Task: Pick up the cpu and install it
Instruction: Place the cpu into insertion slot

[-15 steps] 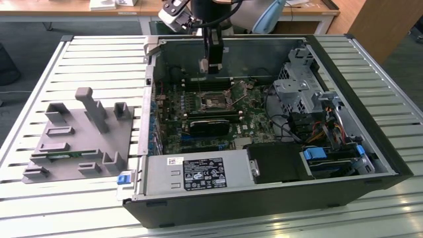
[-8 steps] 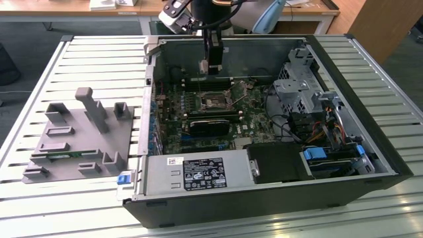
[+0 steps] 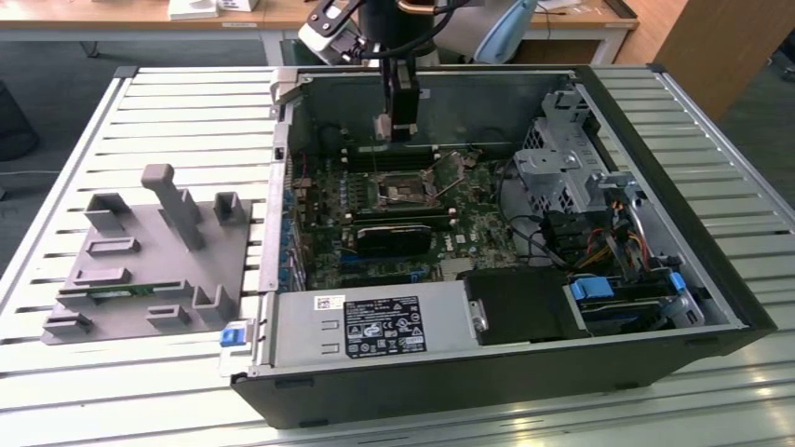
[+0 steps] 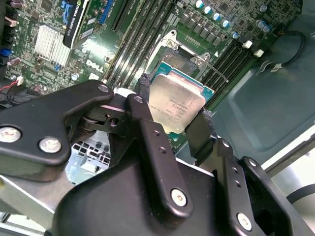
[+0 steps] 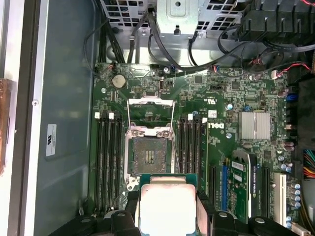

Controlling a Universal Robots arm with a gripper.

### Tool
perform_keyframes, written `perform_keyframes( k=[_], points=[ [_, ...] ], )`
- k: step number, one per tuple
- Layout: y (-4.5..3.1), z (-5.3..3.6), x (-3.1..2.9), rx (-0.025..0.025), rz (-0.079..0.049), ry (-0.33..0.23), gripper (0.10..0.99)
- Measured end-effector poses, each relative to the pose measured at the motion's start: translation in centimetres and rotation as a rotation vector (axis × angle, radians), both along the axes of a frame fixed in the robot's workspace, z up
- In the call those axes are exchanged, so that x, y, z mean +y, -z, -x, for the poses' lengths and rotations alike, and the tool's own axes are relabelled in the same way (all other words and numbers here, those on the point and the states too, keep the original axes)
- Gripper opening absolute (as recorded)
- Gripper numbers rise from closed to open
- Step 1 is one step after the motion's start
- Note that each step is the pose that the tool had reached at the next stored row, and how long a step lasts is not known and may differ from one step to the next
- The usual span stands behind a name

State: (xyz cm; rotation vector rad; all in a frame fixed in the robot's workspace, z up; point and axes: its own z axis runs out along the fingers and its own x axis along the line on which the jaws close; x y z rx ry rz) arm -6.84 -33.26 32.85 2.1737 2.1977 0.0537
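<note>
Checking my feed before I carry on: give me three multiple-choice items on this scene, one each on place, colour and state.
1. Where is the cpu? A seated in the socket; B held in the gripper above the motherboard; C lying flat on the motherboard.
2. The cpu's top is: A green; B black; C silver-grey.
3. The socket is: A closed on a chip; B open and empty; C covered over.
Answers: B, the fingers clamp its edges in the second wrist view; C, its metal lid shines pale; B, bare contacts show with the frame raised.
</note>
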Motion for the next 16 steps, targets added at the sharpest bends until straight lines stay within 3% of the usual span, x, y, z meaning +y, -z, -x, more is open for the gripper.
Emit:
perform_keyframes(
  k=[16],
  points=[
    [0.44, -0.06, 0.01, 0.0000, 0.000, 0.000, 0.541]
  ],
)
